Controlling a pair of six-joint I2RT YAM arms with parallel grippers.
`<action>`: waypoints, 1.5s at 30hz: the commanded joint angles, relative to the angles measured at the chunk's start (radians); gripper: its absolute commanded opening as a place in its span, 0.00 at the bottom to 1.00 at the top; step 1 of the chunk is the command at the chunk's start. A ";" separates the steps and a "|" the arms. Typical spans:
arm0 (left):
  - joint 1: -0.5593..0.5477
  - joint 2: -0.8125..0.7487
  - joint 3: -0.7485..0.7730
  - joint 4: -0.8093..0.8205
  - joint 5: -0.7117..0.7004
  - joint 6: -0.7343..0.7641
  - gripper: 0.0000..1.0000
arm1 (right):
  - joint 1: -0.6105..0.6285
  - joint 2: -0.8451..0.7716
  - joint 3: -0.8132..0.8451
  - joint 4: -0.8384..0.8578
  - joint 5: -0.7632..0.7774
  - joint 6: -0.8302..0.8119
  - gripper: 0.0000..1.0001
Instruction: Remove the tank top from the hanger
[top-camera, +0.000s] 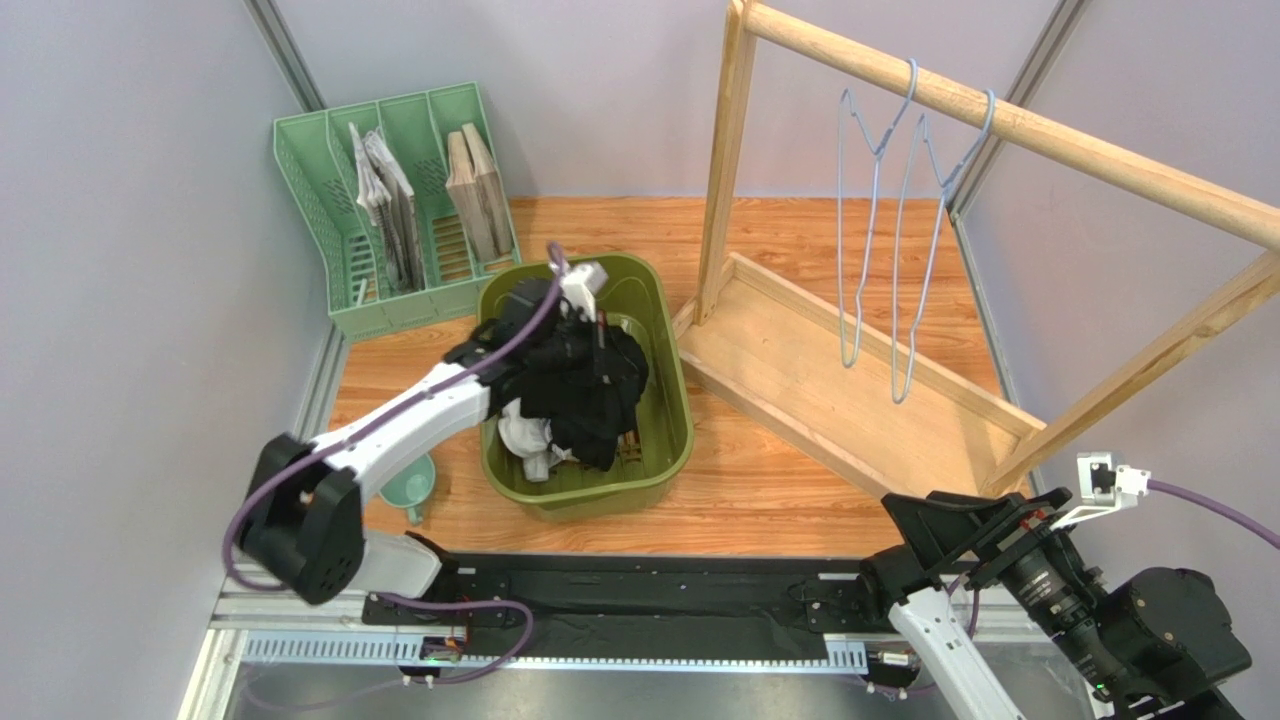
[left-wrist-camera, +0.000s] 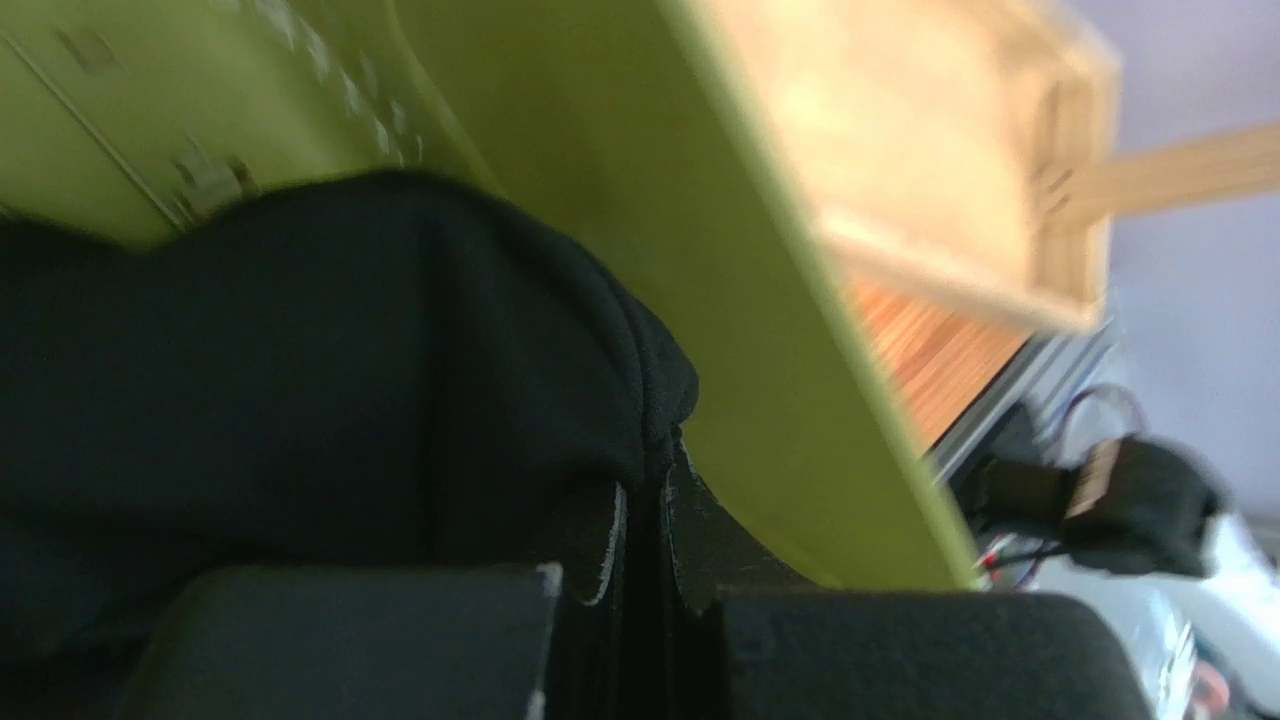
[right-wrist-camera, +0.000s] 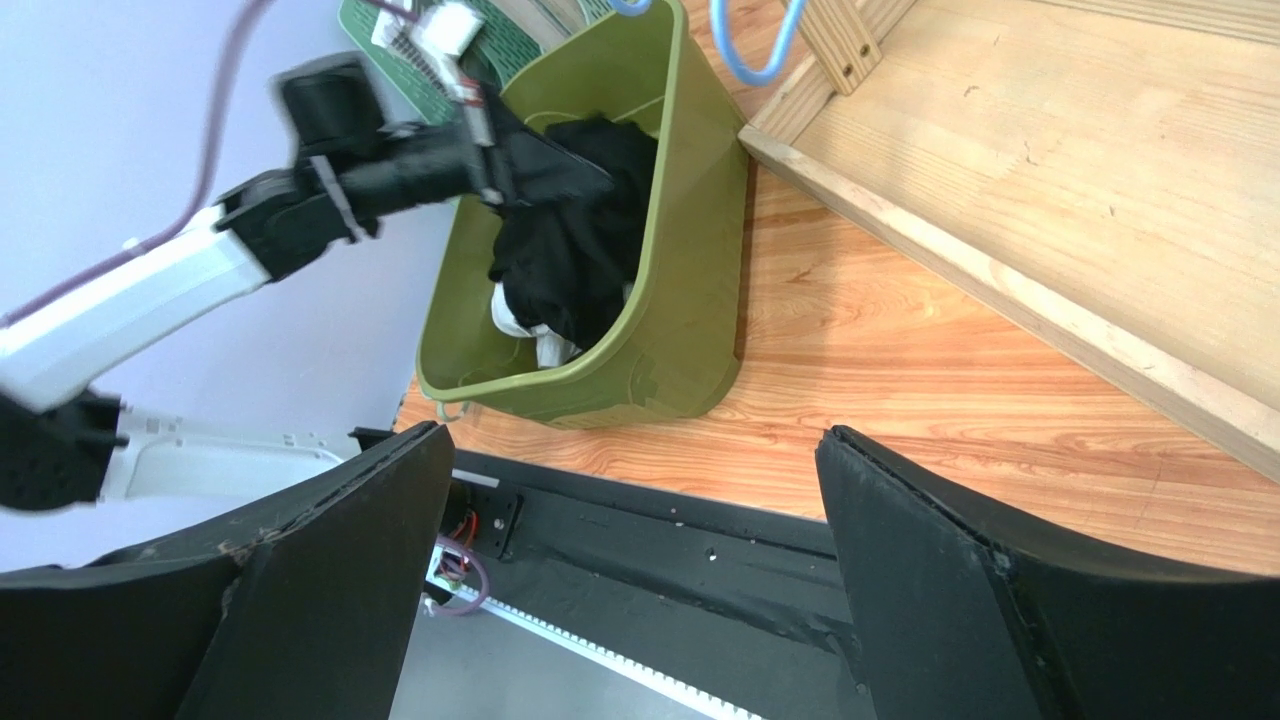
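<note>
The black tank top (top-camera: 589, 383) lies bunched in the olive green bin (top-camera: 667, 435), over a white garment. My left gripper (top-camera: 579, 323) is over the bin's far side and shut on a fold of the black tank top (left-wrist-camera: 331, 390). The bin wall (left-wrist-camera: 706, 225) runs right beside its fingers. Two light blue wire hangers (top-camera: 902, 225) hang bare on the wooden rack's rail. My right gripper (right-wrist-camera: 631, 600) is open and empty, held low near the table's front edge at the right. From it I see the bin (right-wrist-camera: 676, 300) and the tank top (right-wrist-camera: 571, 240).
The wooden rack (top-camera: 842, 375) with its flat base fills the right half of the table. A mint green file organiser (top-camera: 394, 210) with folded cloths stands at the back left. A small teal cup (top-camera: 406, 488) sits by the left arm. A black rail (top-camera: 646, 593) runs along the front.
</note>
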 joint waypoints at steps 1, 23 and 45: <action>-0.129 0.111 0.027 -0.007 -0.007 0.035 0.00 | 0.003 -0.013 -0.013 0.047 -0.016 0.007 0.98; -0.148 -0.107 -0.180 0.073 -0.255 0.016 0.83 | 0.002 -0.023 -0.139 0.112 -0.042 0.013 0.98; -0.148 -0.768 -0.268 -0.149 -0.082 0.035 0.91 | 0.002 -0.090 -0.874 0.610 -0.314 0.257 0.96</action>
